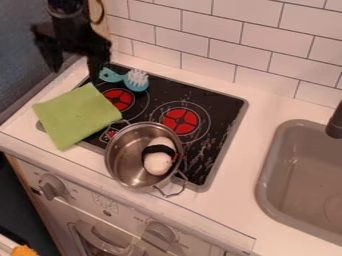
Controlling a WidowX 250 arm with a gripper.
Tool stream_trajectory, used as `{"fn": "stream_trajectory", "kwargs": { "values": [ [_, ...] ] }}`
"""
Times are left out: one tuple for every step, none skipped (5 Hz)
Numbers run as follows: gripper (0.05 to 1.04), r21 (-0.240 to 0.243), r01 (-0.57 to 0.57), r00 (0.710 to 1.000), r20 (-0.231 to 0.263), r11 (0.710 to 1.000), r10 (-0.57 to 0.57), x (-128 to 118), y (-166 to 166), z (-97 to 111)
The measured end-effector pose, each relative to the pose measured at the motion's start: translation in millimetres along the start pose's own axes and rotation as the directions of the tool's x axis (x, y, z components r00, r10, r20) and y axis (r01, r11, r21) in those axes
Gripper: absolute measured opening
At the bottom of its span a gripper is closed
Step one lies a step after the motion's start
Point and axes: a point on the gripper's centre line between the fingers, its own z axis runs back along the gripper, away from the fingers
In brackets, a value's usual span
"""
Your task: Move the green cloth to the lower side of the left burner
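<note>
- Far L, btm corner (7 o'clock in view): orange item (23,251), cut off by view edge, can't tell what.
- L, 8 o'clock: oven knob (50,186) on white front panel, below desk (230,205) edge.
- L, 9–10 o'clock: green cloth (77,116), plain light green, approx. square, turned askew, spread out w/ slight ripples. Partly on white desk, partly over L edge of black cooktop (224,102); sits at 8 o'clock of L burner, R corner near pot handle.
- Upper L, 10–11 o'clock: black gripper (75,59), above cloth's top corner, nr wall; fingers wide apart, nothing between them.
- Next: L burner (119,100), red w/ thin ring around; cloth overlaps its L side.
- Brush (137,82), teal w/ white bristles, lying at 12 o'clock of L burner, bristles toward R. Blocks that side.
- Pot (125,161), steel, two wire handles, at 5–6 o'clock of L burner; crowds lower side. Upper handle close to cloth; other handle points to 5 o'clock.
- In pot, R half: white oblong item (159,164) w/ black band.
- R burner (180,121), red, at 1 o'clock of pot; pot rim just beside it.
- Far R, 3–4 o'clock: grey sink (267,185), dark tap (335,122) at its upper R. Well apart from cloth.
</note>
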Motion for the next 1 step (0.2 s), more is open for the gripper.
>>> {"fn": "stream_trajectory", "kwargs": {
  "values": [
    [1.0, 0.0, 0.003, 1.0, -0.002, 1.0, -0.003, -0.2, 0.0, 0.0]
  ]
}}
